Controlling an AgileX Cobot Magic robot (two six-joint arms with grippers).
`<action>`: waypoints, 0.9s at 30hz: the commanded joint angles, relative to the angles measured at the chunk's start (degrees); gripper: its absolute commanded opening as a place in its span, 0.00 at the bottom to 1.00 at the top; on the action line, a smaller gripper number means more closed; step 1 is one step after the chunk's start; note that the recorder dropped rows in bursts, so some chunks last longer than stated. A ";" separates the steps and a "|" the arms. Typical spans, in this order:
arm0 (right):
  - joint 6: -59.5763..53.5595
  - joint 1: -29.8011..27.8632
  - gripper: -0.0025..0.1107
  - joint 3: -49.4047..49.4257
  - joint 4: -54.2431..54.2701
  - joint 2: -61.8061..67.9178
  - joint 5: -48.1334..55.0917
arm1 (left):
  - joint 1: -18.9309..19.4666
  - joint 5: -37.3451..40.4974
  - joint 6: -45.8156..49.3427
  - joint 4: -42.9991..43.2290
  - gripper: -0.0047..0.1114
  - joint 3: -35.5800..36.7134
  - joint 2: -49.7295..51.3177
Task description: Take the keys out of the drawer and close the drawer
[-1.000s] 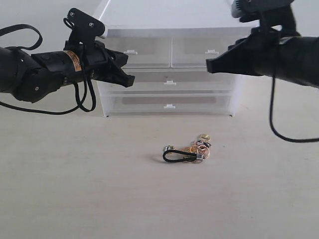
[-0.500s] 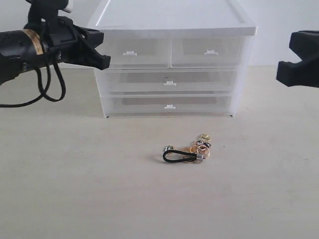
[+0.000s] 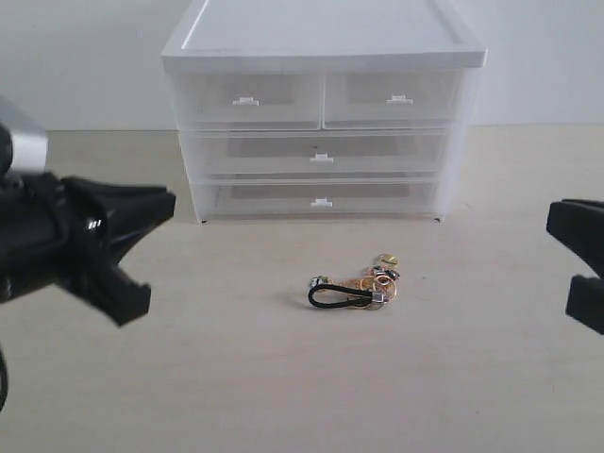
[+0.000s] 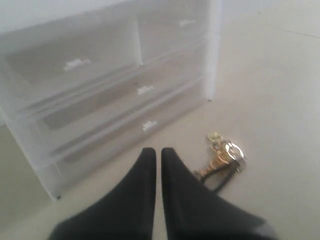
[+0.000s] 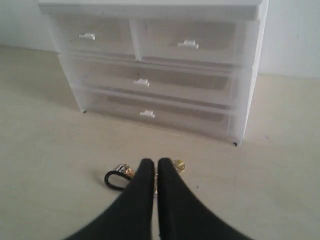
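Note:
The keys (image 3: 357, 286), gold and brass on a black loop strap, lie on the table in front of the cabinet, outside any drawer. The right small drawer (image 3: 394, 99) is pushed in flush, its white tab handle showing. My left gripper (image 4: 155, 150) is shut with nothing in it, well above the table to the left of the keys (image 4: 225, 155). Also shut and empty, my right gripper (image 5: 154, 161) points at the cabinet, with the keys (image 5: 117, 177) partly hidden behind its fingers. The same drawer (image 5: 192, 45) looks shut in the right wrist view.
The white translucent cabinet (image 3: 321, 38) stands at the back, with the left small drawer (image 3: 247, 99) and two full-width drawers (image 3: 321, 156) all pushed in. The left arm (image 3: 66, 245) and the right arm (image 3: 580, 264) sit low at the view's sides.
Both arms have risen slightly and pulled back towards the near sides of the table. The keys and the drawers have not moved.

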 commanded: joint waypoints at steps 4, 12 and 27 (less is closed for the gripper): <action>1.95 0.01 0.02 2.69 3.22 -3.22 -2.13 | -1.47 -3.86 2.25 0.44 0.08 10.08 -9.43; 2.25 0.01 0.02 2.69 4.37 -3.22 -1.87 | -1.47 -4.03 -1.13 0.44 0.08 11.09 -10.94; -2.58 -19.64 0.02 8.22 3.74 -18.51 2.17 | -1.47 -3.87 -1.03 -0.14 0.08 11.09 -10.94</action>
